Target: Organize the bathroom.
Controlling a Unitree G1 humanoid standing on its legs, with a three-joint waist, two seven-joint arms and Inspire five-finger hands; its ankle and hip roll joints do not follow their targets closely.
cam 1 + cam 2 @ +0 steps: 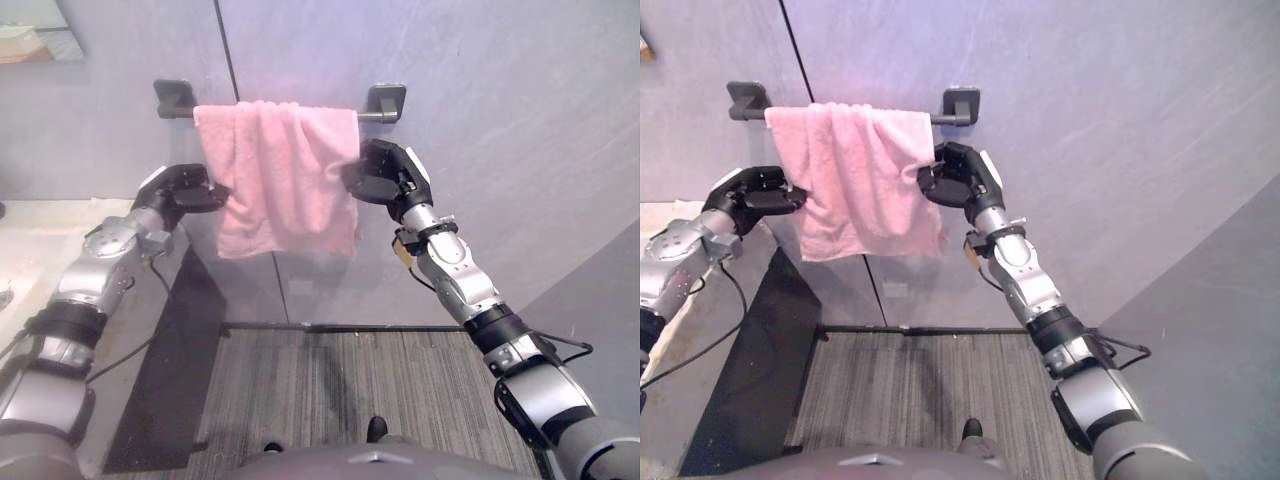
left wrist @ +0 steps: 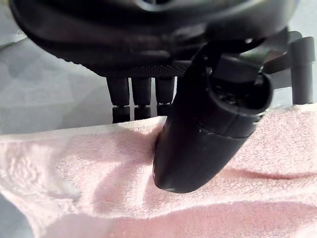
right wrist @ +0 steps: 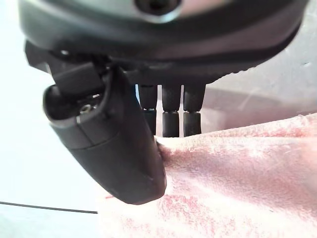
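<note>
A pink towel (image 1: 283, 175) hangs over a dark towel bar (image 1: 372, 117) fixed to the grey wall (image 1: 500, 120) by 2 dark brackets, 1 at each end. The towel is draped unevenly, bunched in folds near its middle, covering most of the bar from the left bracket (image 1: 172, 97) toward the right bracket (image 1: 387, 101), with a short bare length of bar left beside the right one. The left hand (image 1: 190, 189) is at the towel's left edge, roughly halfway down the cloth; in the left wrist view its thumb (image 2: 198, 148) presses onto the front of the pink cloth while its fingers (image 2: 142, 99) go behind it, so the hand is pinching the towel. The right hand (image 1: 378, 172) is at the towel's right edge, a little higher, just below the bar; in the right wrist view its thumb (image 3: 119, 153) lies on the front of the towel's edge and its fingers (image 3: 171, 111) reach behind the cloth, so it too is pinching the towel. Below the wall lies a striped grey floor mat (image 1: 380, 380).
</note>
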